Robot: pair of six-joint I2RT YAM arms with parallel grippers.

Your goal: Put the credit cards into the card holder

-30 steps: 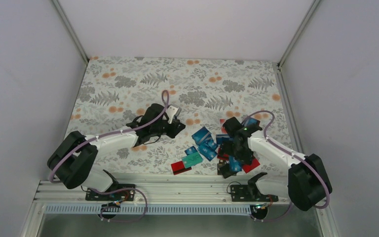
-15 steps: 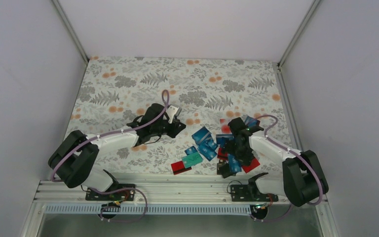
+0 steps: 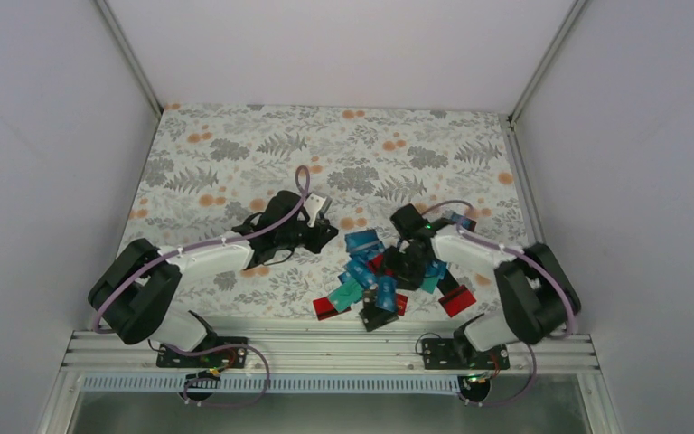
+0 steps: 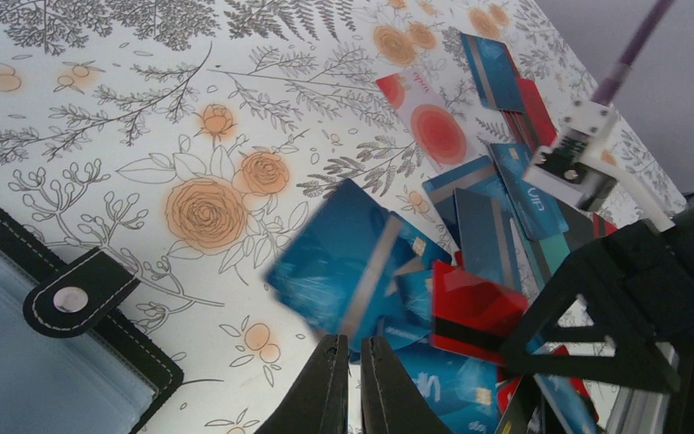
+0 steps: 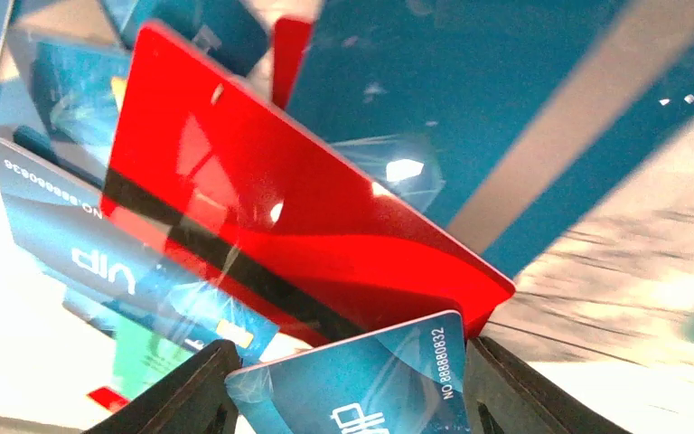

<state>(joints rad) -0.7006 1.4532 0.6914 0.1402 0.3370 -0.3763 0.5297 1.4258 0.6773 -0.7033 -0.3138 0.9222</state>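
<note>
On the floral-patterned desk (image 3: pixel 235 154) we see the small thin plastic credit cards (image 3: pixel 362 244), mostly blue with some red and teal. They lie in a loose overlapping heap near the front edge, right of the middle. The right gripper (image 5: pixel 348 366) is down in the near part of this heap. Its jaws are grasping a thin blue plastic card printed with a number, the blue numbered card (image 5: pixel 370 393), which fills the gap between them from edge to edge. Just beyond it a glossy red card (image 5: pixel 280 217) with a black stripe leans tilted; whether the two touch we cannot tell. The left gripper (image 4: pixel 352 345) is just left of the heap, its jaws clenched almost together with nothing between them. In the left wrist view a blurred blue card lies just ahead of their tips. The black folding card holder (image 4: pixel 45 389) with grey-blue inner slots lies open on the desk. In that view it is to the lower left of the left jaws, apart from them and from the heap.
</note>
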